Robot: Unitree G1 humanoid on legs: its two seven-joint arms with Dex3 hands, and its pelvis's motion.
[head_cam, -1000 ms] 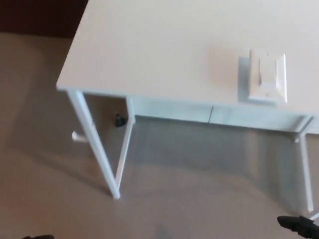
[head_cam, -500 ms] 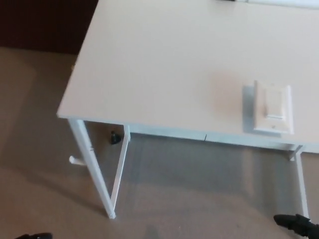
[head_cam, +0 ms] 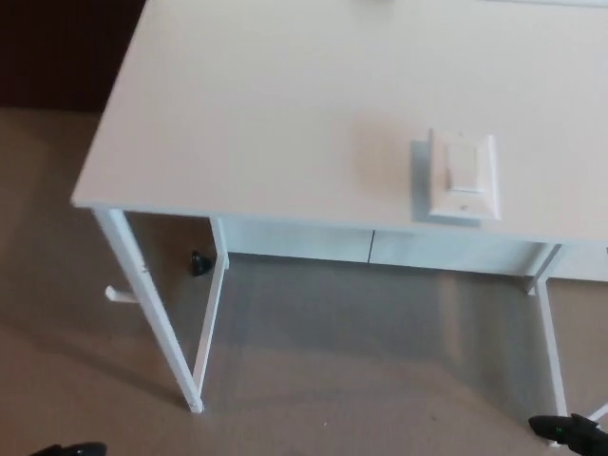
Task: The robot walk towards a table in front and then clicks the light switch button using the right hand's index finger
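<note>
A white light switch (head_cam: 463, 176) with a rocker button lies flat on the white table (head_cam: 266, 104), close to the table's near edge and right of centre. Only a black tip of my right hand (head_cam: 570, 430) shows at the bottom right corner, low over the floor and well short of the switch. A sliver of my left hand (head_cam: 68, 449) shows at the bottom left edge. Too little of either hand is visible to tell how it stands.
The table stands on thin white legs (head_cam: 152, 313) over beige carpet (head_cam: 361, 370). A small black object (head_cam: 199, 263) lies on the floor under the table. A dark wall (head_cam: 57, 47) fills the upper left.
The whole picture has shifted, so the camera moved: table and switch now sit further left and slightly higher than half a second ago. Both hands stay at the bottom edge.
</note>
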